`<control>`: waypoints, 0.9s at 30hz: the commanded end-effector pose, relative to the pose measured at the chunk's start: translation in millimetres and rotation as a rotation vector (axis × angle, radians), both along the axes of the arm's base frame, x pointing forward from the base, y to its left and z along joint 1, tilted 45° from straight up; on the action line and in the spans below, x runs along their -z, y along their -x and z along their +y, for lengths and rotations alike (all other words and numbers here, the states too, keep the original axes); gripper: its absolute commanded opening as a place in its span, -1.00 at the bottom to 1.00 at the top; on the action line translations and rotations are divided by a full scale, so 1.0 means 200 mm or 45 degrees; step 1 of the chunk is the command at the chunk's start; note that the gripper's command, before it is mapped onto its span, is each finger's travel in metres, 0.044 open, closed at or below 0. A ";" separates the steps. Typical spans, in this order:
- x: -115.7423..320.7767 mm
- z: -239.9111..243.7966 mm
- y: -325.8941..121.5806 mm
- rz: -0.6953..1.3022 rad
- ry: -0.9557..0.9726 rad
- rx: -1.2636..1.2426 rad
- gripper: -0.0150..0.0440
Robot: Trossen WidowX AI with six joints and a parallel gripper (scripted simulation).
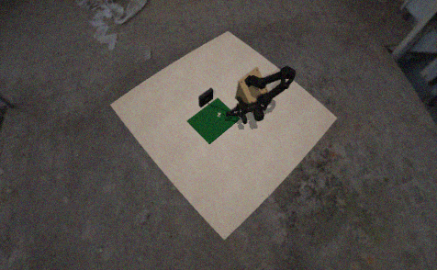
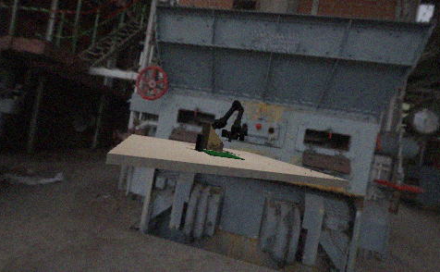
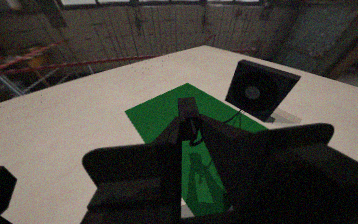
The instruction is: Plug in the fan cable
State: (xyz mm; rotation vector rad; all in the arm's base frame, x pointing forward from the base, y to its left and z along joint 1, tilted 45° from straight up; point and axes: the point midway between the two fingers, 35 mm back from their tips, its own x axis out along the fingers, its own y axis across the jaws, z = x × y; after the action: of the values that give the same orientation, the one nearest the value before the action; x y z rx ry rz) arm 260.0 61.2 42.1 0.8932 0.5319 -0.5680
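Observation:
The green board (image 1: 207, 130) (image 2: 228, 155) (image 3: 148, 114) lies flat on the table. A small pale header (image 1: 218, 114) stands on it in the top view; I cannot make it out in the wrist view. The black fan (image 1: 206, 97) (image 2: 200, 142) (image 3: 261, 89) stands upright beside the board, and its thin dark cable (image 3: 234, 117) runs toward my fingers. My gripper (image 1: 229, 114) (image 3: 188, 119) is shut on the dark plug (image 3: 187, 107), which shows at the fingertips above the board. A gripper shadow falls on the board. The plug appears apart from the header in the top view.
The pale table (image 1: 218, 193) (image 2: 164, 158) (image 3: 56, 135) carries everything. A tan block (image 1: 243, 94) (image 2: 213, 139) stands at the arm's base, behind the board. The fan stands near the board's edge, with its cable crossing low between them.

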 end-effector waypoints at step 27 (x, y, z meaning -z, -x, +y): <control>0.02 0.06 0.01 -0.002 -0.001 0.003 -0.49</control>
State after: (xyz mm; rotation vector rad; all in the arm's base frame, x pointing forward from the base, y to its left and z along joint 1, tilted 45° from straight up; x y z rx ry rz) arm 257.8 71.1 39.3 0.8957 0.5335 -0.5655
